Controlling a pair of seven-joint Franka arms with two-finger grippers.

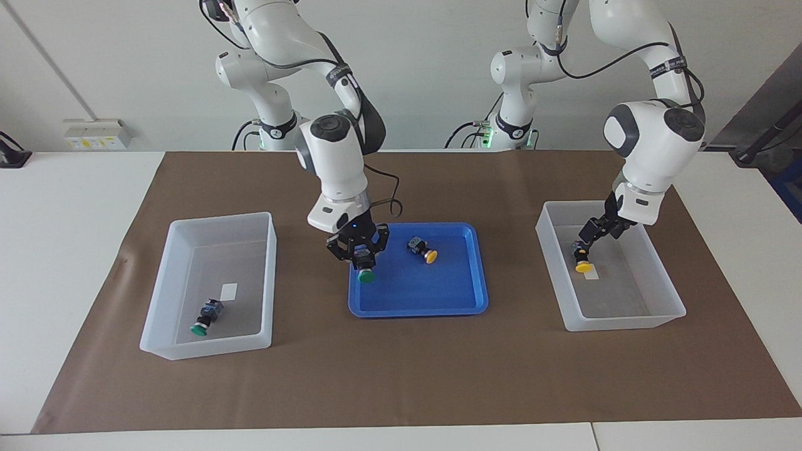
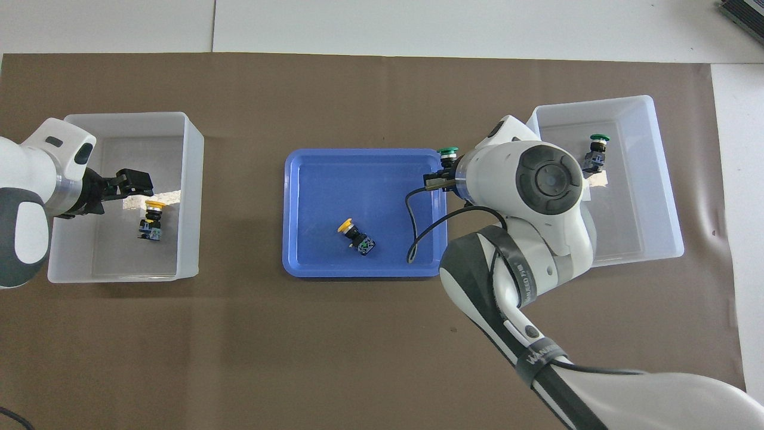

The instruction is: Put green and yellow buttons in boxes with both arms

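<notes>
White jointed arms [image 1: 338, 169] with dark grey joint caps, black cables, black hands.

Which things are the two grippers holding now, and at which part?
The right gripper holds a green button by its body, cap sideways, over the blue tray. The left gripper holds nothing; a yellow button lies under it.

The right arm is reaching in from its base and bending down over the blue tray [image 1: 418, 307], its wrist pointing nearly straight down. The right end effector [image 1: 361, 254] is hanging over the tray's edge toward the right arm's end, fingers clamping a green button [image 1: 366, 274]. The left arm is angling down, well apart from the tray toward the left arm's end of the surface, and the left end effector [image 1: 589, 235] is tilting downward there
</notes>
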